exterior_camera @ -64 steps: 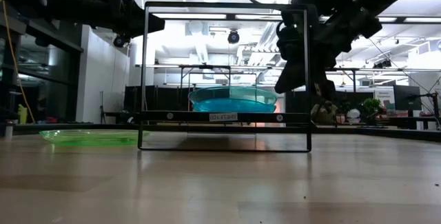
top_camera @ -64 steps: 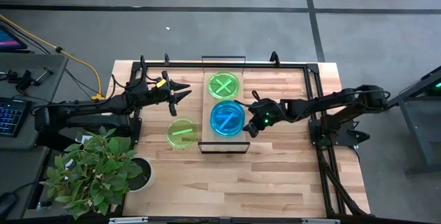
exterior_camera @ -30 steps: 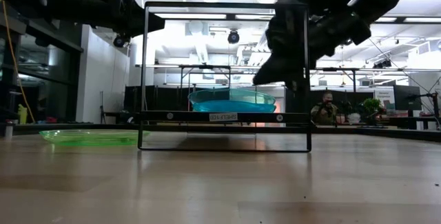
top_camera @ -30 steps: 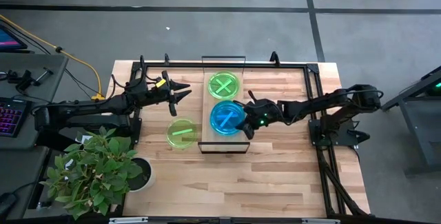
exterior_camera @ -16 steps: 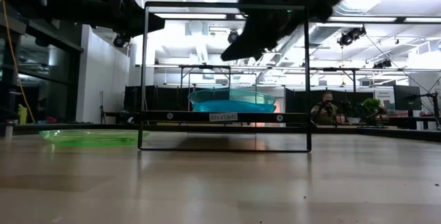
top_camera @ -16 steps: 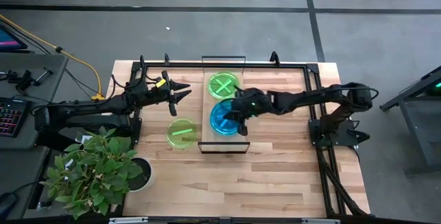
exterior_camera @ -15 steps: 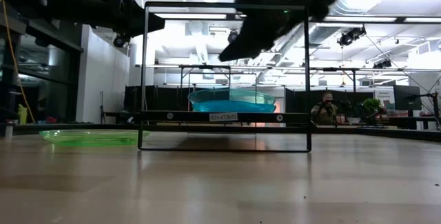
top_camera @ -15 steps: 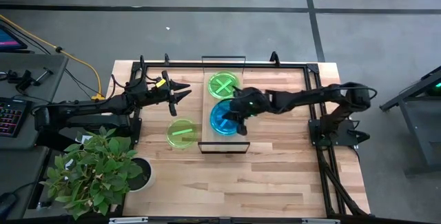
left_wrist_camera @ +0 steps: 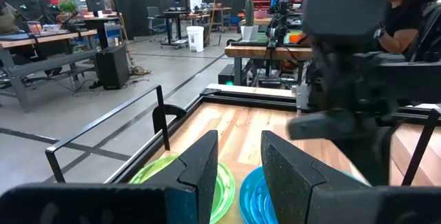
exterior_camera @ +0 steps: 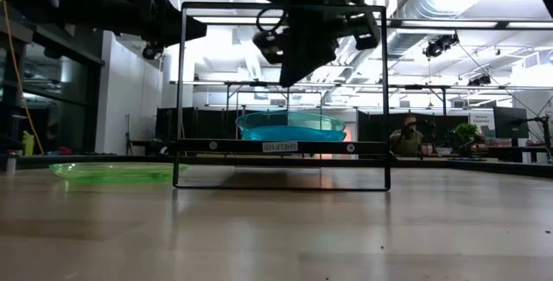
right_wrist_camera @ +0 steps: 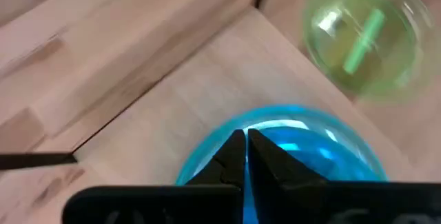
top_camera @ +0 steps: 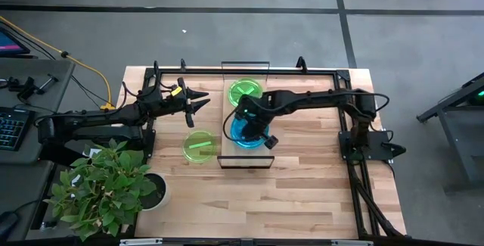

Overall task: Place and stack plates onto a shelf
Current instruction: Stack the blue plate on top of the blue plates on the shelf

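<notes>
A cyan-blue plate [top_camera: 253, 134] and a yellow-green plate [top_camera: 242, 88] lie flat on the light-wood shelf [top_camera: 243, 159]. A second yellow-green plate [top_camera: 199, 146] rests on the tabletop left of the shelf. My right gripper [top_camera: 233, 123] is shut and hovers over the blue plate's left part, pointing down; the low view shows it [exterior_camera: 288, 78] well above the blue plate [exterior_camera: 289, 125]. In the right wrist view its tips [right_wrist_camera: 246, 141] stand over the blue plate [right_wrist_camera: 303, 151], with the tabletop green plate [right_wrist_camera: 362, 41] beyond. My left gripper [top_camera: 203, 100] waits open, left of the shelf.
A potted plant [top_camera: 106, 185] stands at the table's near left corner. A black rail [top_camera: 344, 110] frames the tabletop. The shelf's dark end bars [exterior_camera: 180, 91] rise on both short ends. A person [exterior_camera: 406, 134] sits in the room beyond the table.
My right gripper has swung from the shelf's right side toward the table's left, rising above the blue plate and turning until its fingers point down over the plate's left part. Its arm now crosses the far green plate. The plates have not moved.
</notes>
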